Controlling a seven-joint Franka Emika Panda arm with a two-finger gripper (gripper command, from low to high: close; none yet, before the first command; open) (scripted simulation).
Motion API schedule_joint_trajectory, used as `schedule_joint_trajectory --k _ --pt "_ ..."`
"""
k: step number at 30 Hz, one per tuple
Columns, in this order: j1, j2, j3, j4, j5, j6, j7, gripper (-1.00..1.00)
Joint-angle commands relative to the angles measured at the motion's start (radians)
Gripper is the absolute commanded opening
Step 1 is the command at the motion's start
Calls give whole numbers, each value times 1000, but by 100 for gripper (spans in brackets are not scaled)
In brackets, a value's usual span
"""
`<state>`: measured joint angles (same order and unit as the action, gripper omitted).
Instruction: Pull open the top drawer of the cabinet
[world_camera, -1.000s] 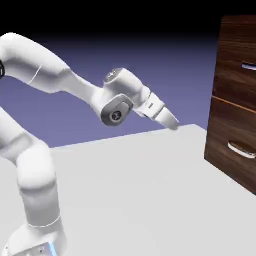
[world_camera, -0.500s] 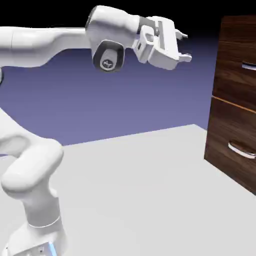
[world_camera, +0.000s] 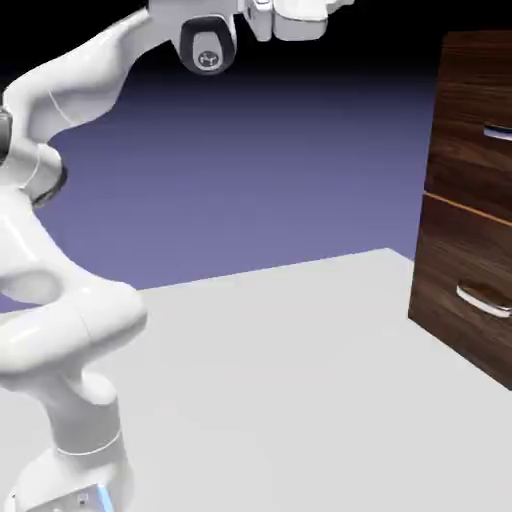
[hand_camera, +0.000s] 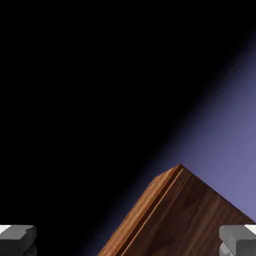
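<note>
Arm base: the white arm (world_camera: 70, 340) rises from the lower left of the exterior view, its foot on the table (world_camera: 280, 400), and bends up and across to the top edge of that view.

Wrist and hand: the wrist joint and the white hand sit at the very top of the exterior view, partly cut off by the frame, high above the table and well apart from the cabinet.

Gripper: the gripper (hand_camera: 128, 241) shows in the hand view as two grey fingertips (hand_camera: 17, 239) at the bottom corners, far apart from each other, with nothing between them; the jaws stand released and empty.

Table: pale grey, bare surface running from the robot's foot to the foot of the cabinet.

Cabinet: the cabinet (world_camera: 470, 70) stands at the right edge of the exterior view, dark brown wood grain, upright on the table. In the hand view only one upper corner of its wood shows, low in the picture between the fingertips, seen at a tilt.

Top drawer: the top drawer (world_camera: 470, 150) is the upper front of the cabinet, flush with the cabinet face, closed; part of its silver bar handle (world_camera: 497, 131) shows at the frame's right edge.

Lower drawer: the lower drawer (world_camera: 460, 290) sits under a thin light seam, with a curved silver handle (world_camera: 484, 301), also closed.

Backdrop: blue-violet below, fading to black at the top.
</note>
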<state>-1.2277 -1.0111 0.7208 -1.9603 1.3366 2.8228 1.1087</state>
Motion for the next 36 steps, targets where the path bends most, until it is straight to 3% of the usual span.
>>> schedule_joint_trajectory --k 1,29,36 --pt "-36 -13 21 25 39 -6 11 0" --pt "-1045 -372 608 716 1127 -181 310 0" --pt "-1194 -398 579 934 1076 -128 457 0"
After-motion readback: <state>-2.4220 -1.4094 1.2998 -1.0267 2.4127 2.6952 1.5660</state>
